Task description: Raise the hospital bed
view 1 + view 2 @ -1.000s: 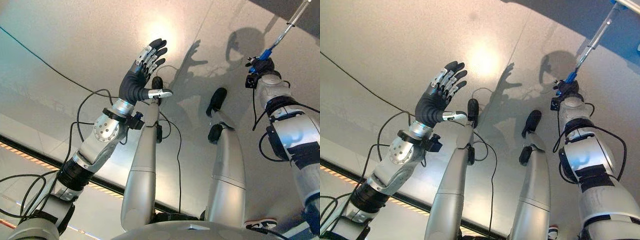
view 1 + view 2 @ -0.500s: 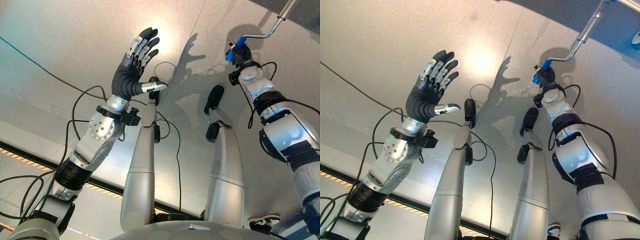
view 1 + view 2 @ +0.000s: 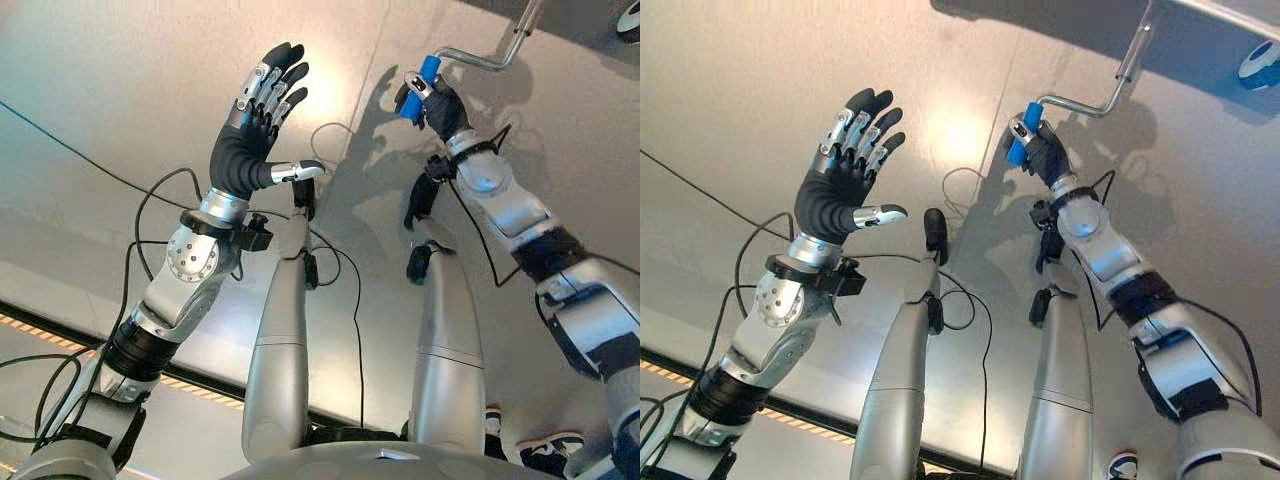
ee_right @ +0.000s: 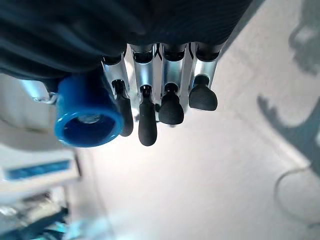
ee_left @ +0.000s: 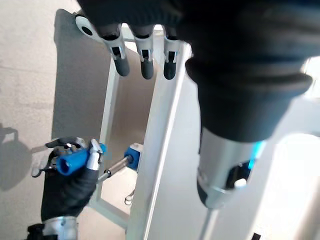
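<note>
- Your right hand (image 3: 432,98) sits in the upper right of the left eye view, fingers clenched round the blue grip (image 3: 424,74) of the bed's crank handle (image 3: 497,57)
- From that grip the bent metal rod runs right, then up toward the top edge of the frame; the grip's long axis lies tilted, roughly square to that first stretch of rod, so the coming turn looks like a sweep of the wrist around the shaft
- Your left hand (image 3: 255,120) hangs upper centre-left, fingers spread and released, well apart from the crank; the right arm is plainly the nearer
- The left wrist view shows the shaft meeting a blue fitting (image 5: 133,153) on the white bed frame (image 5: 161,135)
- A pale label with a blue band may show near the grip in the right wrist view; no writing there can be read
</note>
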Robot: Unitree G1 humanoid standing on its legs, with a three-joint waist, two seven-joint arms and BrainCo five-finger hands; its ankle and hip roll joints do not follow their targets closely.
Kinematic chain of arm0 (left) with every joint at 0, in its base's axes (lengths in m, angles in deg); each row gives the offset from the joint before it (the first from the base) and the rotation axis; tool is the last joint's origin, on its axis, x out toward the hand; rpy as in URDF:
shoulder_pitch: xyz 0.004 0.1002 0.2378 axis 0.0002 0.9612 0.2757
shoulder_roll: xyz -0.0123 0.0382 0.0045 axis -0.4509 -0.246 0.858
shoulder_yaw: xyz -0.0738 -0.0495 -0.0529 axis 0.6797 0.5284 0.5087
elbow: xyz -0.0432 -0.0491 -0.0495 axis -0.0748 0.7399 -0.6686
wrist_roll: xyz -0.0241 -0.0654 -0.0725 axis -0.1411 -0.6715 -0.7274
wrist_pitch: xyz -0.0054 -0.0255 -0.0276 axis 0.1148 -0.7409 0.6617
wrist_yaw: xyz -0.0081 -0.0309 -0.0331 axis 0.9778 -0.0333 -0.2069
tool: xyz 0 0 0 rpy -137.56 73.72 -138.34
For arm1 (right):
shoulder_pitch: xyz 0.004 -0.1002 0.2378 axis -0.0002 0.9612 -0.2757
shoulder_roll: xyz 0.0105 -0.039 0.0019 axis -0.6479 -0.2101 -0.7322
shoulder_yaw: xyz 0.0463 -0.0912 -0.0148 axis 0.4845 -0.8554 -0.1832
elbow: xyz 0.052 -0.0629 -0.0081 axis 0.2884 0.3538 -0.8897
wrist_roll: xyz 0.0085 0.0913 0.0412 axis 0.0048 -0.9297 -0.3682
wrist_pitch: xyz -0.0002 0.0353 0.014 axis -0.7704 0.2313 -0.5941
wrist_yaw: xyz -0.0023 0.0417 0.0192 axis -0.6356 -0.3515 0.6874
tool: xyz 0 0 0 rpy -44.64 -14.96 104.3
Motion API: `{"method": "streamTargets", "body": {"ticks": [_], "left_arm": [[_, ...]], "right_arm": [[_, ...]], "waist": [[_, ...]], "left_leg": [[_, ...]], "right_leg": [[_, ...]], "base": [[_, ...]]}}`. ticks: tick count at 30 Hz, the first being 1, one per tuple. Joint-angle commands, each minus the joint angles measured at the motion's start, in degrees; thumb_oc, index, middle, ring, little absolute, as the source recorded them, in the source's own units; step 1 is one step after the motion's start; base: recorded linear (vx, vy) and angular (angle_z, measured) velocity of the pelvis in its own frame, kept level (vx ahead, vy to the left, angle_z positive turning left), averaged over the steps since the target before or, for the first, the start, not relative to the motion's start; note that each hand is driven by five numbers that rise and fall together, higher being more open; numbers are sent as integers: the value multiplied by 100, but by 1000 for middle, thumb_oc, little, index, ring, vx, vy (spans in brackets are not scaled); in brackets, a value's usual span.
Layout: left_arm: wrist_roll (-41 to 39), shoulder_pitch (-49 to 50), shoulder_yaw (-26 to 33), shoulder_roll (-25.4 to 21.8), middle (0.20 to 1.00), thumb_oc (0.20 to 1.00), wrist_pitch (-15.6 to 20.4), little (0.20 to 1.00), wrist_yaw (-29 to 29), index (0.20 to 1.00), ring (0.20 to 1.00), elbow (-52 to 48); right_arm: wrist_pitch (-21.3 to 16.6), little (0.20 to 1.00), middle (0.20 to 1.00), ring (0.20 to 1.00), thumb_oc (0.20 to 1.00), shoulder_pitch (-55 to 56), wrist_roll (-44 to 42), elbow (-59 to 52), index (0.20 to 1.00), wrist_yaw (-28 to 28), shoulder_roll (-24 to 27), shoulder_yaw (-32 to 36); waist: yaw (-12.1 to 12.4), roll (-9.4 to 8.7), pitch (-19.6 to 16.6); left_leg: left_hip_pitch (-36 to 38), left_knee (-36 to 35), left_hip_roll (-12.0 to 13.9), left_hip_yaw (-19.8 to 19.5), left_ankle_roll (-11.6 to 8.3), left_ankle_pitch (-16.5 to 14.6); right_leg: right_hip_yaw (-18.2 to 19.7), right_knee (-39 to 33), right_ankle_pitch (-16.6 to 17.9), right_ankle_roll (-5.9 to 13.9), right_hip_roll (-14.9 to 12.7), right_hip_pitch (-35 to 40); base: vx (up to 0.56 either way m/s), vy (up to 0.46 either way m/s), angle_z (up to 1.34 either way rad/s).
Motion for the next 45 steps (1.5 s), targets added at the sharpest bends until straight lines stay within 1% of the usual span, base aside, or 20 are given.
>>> {"method": "streamTargets", "body": {"ticks": [1, 2, 3, 5, 10, 15, 18, 19, 22, 23, 25, 28, 29, 30, 32, 33, 37, 40, 41, 45], "left_arm": [[-165, 436, 277, -141, 1000, 1000, 402, 1000, -231, 1000, 1000, -705], [-165, 484, 318, -145, 1000, 1000, 402, 1000, -265, 1000, 1000, -725], [-182, 618, 438, -126, 1000, 1000, 396, 1000, -340, 1000, 1000, -735], [-209, 678, 492, -128, 1000, 1000, 389, 1000, -392, 1000, 1000, -730], [-256, 860, 758, -39, 1000, 1000, 365, 1000, -576, 1000, 1000, -740], [-280, 1027, 923, 80, 1000, 1000, 326, 1000, -693, 1000, 1000, -804], [-253, 1092, 980, 99, 1000, 1000, 327, 1000, -705, 1000, 1000, -828], [-251, 1153, 1031, 123, 1000, 1000, 313, 1000, -725, 1000, 1000, -844], [-249, 1213, 1100, 138, 1000, 1000, 305, 1000, -732, 1000, 1000, -877], [-260, 1270, 1169, 180, 1000, 1000, 311, 1000, -726, 1000, 1000, -914], [-270, 1290, 1203, 207, 1000, 1000, 307, 1000, -733, 1000, 1000, -911], [-273, 1344, 1260, 209, 1000, 1000, 307, 1000, -701, 1000, 1000, -1001], [-252, 1355, 1260, 193, 1000, 1000, 297, 1000, -690, 1000, 1000, -1039], [-252, 1355, 1260, 193, 1000, 1000, 296, 1000, -689, 1000, 1000, -1039], [-315, 1371, 1249, 140, 1000, 1000, 316, 1000, -664, 1000, 1000, -1099], [-347, 1376, 1233, 117, 1000, 1000, 304, 1000, -673, 1000, 1000, -1112], [-398, 1304, 1066, 71, 1000, 1000, 271, 1000, -637, 1000, 1000, -1110], [-428, 1135, 842, -6, 1000, 1000, 286, 1000, -577, 1000, 1000, -1034], [-429, 1078, 787, -12, 1000, 1000, 275, 1000, -549, 1000, 1000, -1022], [-462, 934, 659, -36, 1000, 1000, 238, 1000, -503, 1000, 1000, -974]], "right_arm": [[-1170, 200, 200, 200, 200, -114, -419, -1494, 200, 429, -431, 48], [-1224, 200, 200, 200, 200, 106, -568, -1644, 200, 456, -424, 196], [-1314, 200, 200, 200, 200, 580, -850, -1930, 200, 533, -397, 558], [-1323, 200, 200, 200, 200, 794, -891, -2051, 200, 562, -355, 688], [-1479, 200, 200, 200, 200, 1663, -1221, -2366, 200, 575, -332, 1460], [-1642, 200, 200, 200, 200, 2307, -1626, -2666, 200, 602, -595, 2067], [-1678, 200, 200, 200, 200, 2511, -1595, -2734, 200, 561, -629, 2230], [-1736, 200, 200, 200, 200, 2738, -1680, -2736, 200, 514, -688, 2461], [-1791, 200, 200, 200, 200, 2896, -1695, -2634, 200, 392, -769, 2671], [-1834, 200, 200, 200, 200, 3045, -1582, -2464, 200, 185, -838, 2909], [-1845, 200, 200, 200, 200, 3067, -1522, -2168, 200, -27, -872, 3067], [-1757, 200, 200, 200, 200, 3086, -1254, -1689, 200, -345, -791, 3210], [-1667, 200, 200, 200, 200, 3050, -990, -1380, 200, -547, -707, 3258], [-1668, 200, 200, 200, 200, 3049, -989, -1379, 200, -548, -707, 3257], [-1374, 200, 200, 200, 200, 2835, -498, -576, 200, -913, -444, 3181], [-1265, 200, 200, 200, 200, 2722, -343, -292, 200, -934, -284, 3088], [-1006, 200, 200, 200, 200, 2361, -260, 620, 200, -981, -18, 2819], [-798, 200, 200, 200, 200, 1630, -307, 1888, 200, -1014, 227, 2403], [-757, 200, 200, 200, 200, 1372, -462, 2381, 200, -1006, 239, 2328], [-443, 200, 200, 200, 200, 456, -505, 3851, 200, -810, 377, 1812]], "waist": [[-221, -8, -84], [-259, -42, -84], [-329, -100, -84], [-360, -121, -84], [-522, -195, -84], [-650, -276, -84], [-691, -286, -84], [-743, -303, -84], [-777, -315, -84], [-807, -327, -84], [-820, -332, -84], [-824, -349, -84], [-812, -345, -84], [-812, -345, -84], [-772, -336, -84], [-765, -341, -84], [-719, -361, -84], [-648, -333, -84], [-626, -330, -84], [-507, -281, -84]], "left_leg": [[326, 315, -309, 367, 335, -595], [392, 261, -304, 390, 334, -580], [551, 147, -284, 428, 317, -555], [624, 98, -278, 429, 309, -539], [940, -33, -213, 487, 250, -517], [1139, -84, -148, 565, 230, -522], [1201, -79, -124, 572, 227, -535], [1251, -93, -109, 581, 219, -540], [1301, -140, -92, 607, 213, -539], [1309, -142, -72, 611, 212, -543], [1303, -127, -62, 611, 210, -559], [1264, -96, -55, 608, 223, -581], [1257, -96, -52, 602, 228, -588], [1256, -95, -52, 602, 228, -589], [1214, -84, -43, 607, 227, -591], [1185, -73, -38, 607, 224, -593], [1125, -23, -38, 558, 228, -609], [1078, -7, -32, 535, 217, -612], [1066, -5, -39, 533, 216, -617], [1024, 27, -54, 501, 227, -644]], "right_leg": [[235, -1413, 818, 780, 0, 777], [249, -1489, 851, 783, 28, 840], [255, -1628, 890, 796, 61, 988], [252, -1669, 901, 796, 70, 1061], [289, -1840, 929, 790, 155, 1334], [353, -1926, 944, 784, 257, 1486], [368, -1929, 931, 773, 284, 1525], [385, -1928, 922, 762, 315, 1548], [390, -1948, 919, 759, 331, 1575], [390, -1938, 906, 755, 342, 1572], [400, -1927, 890, 744, 363, 1561], [412, -1898, 881, 724, 385, 1513], [411, -1893, 879, 725, 385, 1503], [411, -1893, 879, 725, 385, 1503], [395, -1889, 885, 722, 377, 1467], [387, -1889, 882, 720, 375, 1450], [361, -1839, 861, 695, 369, 1416], [332, -1813, 850, 687, 357, 1382], [319, -1815, 847, 684, 357, 1383], [288, -1773, 820, 673, 347, 1353]], "base": [[-26, -13, -12], [-38, -51, -14], [-32, -54, -13], [-28, -55, -13], [-20, -58, -5], [-11, -58, -10], [0, -34, -7], [3, -29, -4], [2, -36, -7], [8, -41, -4], [7, -39, -5], [2, -7, -1], [0, 0, 0], [0, 0, 0], [0, 0, 0], [0, 0, 0], [0, 0, 0], [0, 0, 0], [0, 0, 0], [0, 0, 0]]}}
